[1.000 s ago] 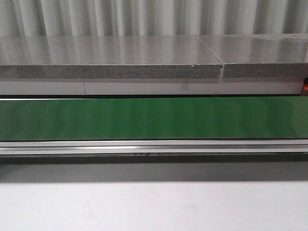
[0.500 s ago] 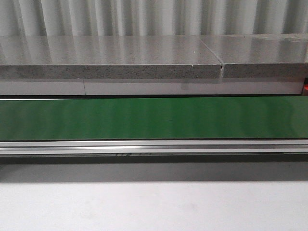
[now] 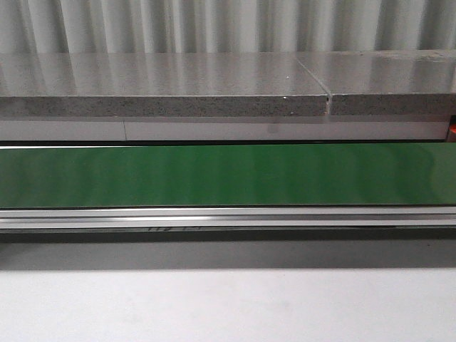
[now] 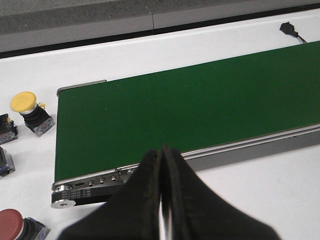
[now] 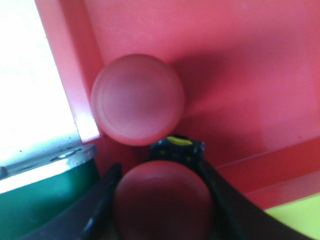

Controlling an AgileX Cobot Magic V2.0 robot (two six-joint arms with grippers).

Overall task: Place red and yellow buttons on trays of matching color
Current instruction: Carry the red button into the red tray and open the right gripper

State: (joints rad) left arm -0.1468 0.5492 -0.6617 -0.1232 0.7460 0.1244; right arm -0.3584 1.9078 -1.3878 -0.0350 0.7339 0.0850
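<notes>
The belt (image 3: 228, 174) is plain dark green, edged by a silver rail (image 3: 228, 217). The counter (image 3: 228, 306) is white. Behind the belt lies a speckled grey slab (image 3: 164, 105), and beyond it a pale ribbed wall (image 3: 214, 25).

In the left wrist view, one button (image 4: 23, 101) has a yellow cap on a black body; another button (image 4: 11, 224) has a dull red cap. The left gripper (image 4: 162, 200) is black.

In the right wrist view, the tray (image 5: 240, 65) is red, with a pinkish-red cap (image 5: 137, 100) on it. The right gripper (image 5: 162, 205), black, holds a darker red cap (image 5: 162, 202). A yellow-green patch (image 5: 300, 220) shows at the corner.
</notes>
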